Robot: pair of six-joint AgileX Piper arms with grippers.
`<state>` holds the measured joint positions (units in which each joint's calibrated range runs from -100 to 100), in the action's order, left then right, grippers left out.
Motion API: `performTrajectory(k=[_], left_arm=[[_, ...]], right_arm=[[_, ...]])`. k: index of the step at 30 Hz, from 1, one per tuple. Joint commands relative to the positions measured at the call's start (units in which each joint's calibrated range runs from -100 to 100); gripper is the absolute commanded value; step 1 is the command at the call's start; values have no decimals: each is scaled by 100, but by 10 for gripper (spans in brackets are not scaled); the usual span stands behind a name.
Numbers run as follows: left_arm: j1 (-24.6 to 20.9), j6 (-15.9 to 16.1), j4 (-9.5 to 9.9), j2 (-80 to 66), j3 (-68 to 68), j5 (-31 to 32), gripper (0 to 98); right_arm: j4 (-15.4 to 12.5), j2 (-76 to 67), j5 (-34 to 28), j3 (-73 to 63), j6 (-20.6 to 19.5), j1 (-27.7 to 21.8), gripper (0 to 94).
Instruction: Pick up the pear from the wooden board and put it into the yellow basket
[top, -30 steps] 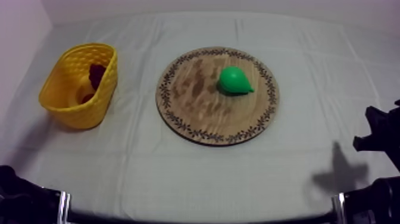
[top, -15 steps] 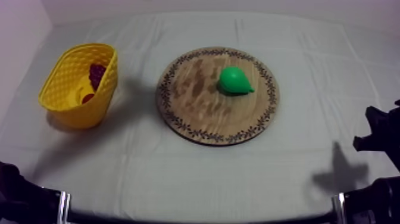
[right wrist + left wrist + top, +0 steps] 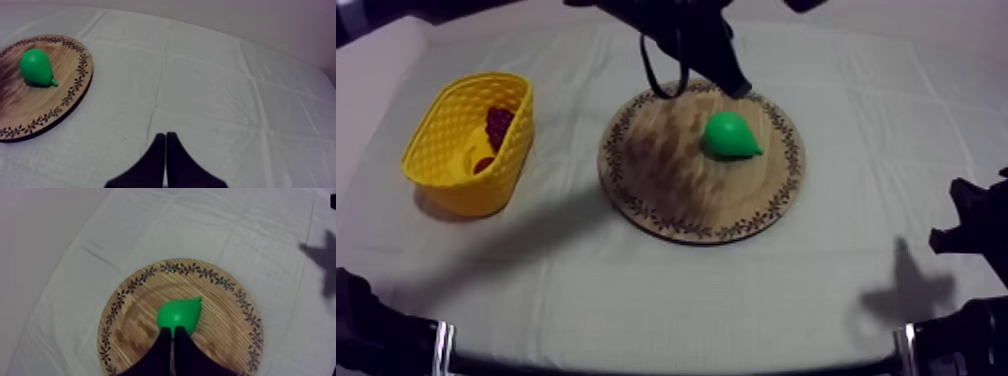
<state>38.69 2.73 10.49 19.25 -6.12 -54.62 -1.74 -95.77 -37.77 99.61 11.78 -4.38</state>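
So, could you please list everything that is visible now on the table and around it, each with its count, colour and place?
Cloth-covered table: one, grey-white, under everything.
Round wooden board with patterned rim: one, brown, middle of the table.
Toy pear: one, green, lying on the board, toward its far right part.
Lattice-walled basket: one, yellow, left of the board, apart from it.
Bunch of grapes: one, dark red, inside the basket.
Small red fruit: one, red, inside the basket, beside the grapes.
Left gripper: one, black, fingers together, over the board, close to the pear.
Right gripper: one, black, fingers together, over bare cloth to the right of the board.
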Motion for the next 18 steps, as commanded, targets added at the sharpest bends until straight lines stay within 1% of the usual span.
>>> performTrajectory(k=[1, 3, 6, 9, 10, 11, 15, 16, 18], left_arm=[[6, 75, -8, 125, -31, -2, 0], [10, 138, -9, 203, -50, 0, 5], [5, 166, -9, 285, -79, -6, 42], [-4, 83, 12, 338, -130, -49, 163], [-12, 43, 17, 350, -152, -82, 225], [-21, 0, 22, 362, -174, -142, 309], [-54, -34, 27, 396, -198, -518, 717], [-62, -1, 23, 401, -196, -619, 790], [-71, 63, 14, 411, -215, -793, 879]], right_arm=[[1, 1, 3, 5, 1, 1, 5], [1, 1, 3, 5, 1, 1, 5], [1, 1, 3, 5, 1, 1, 5], [1, 1, 3, 5, 1, 1, 5], [1, 1, 3, 5, 1, 1, 5], [1, 1, 3, 5, 1, 1, 5], [1, 1, 3, 5, 1, 1, 5], [1, 1, 3, 5, 1, 1, 5], [1, 1, 3, 5, 1, 1, 5]])
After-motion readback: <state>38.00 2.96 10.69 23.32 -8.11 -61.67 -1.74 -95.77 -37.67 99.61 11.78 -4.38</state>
